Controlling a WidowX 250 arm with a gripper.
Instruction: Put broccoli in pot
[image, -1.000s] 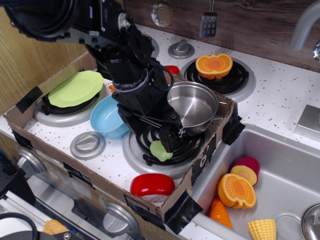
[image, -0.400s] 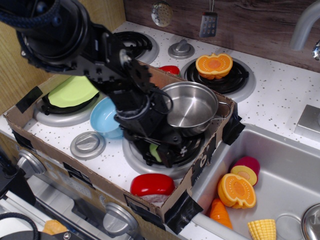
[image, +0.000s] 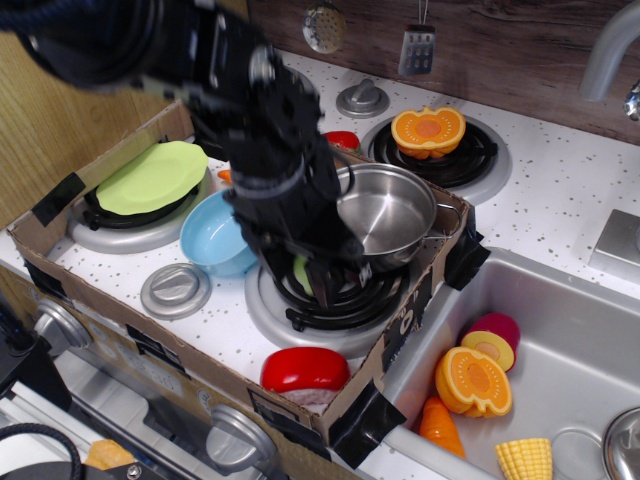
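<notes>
My gripper (image: 312, 280) hangs over the front burner (image: 340, 300), just left of the pot. It is shut on the broccoli (image: 302, 272); only a small pale green patch of it shows between the black fingers, a little above the burner grate. The pot (image: 385, 212) is shiny steel, upright and empty, standing at the back right of that burner against the cardboard wall. My arm covers the pot's left rim.
A cardboard box wall (image: 420, 300) rings the stove area. A light blue bowl (image: 212, 238) and a lime-green plate (image: 155, 172) lie to the left. A red toy (image: 305, 370) sits by the front wall. An orange pumpkin half (image: 428, 130) rests on the back burner. Toy food lies in the sink (image: 560, 340).
The gripper went down onto the broccoli on the burner, closed on it and has lifted it up and slightly back toward the pot.
</notes>
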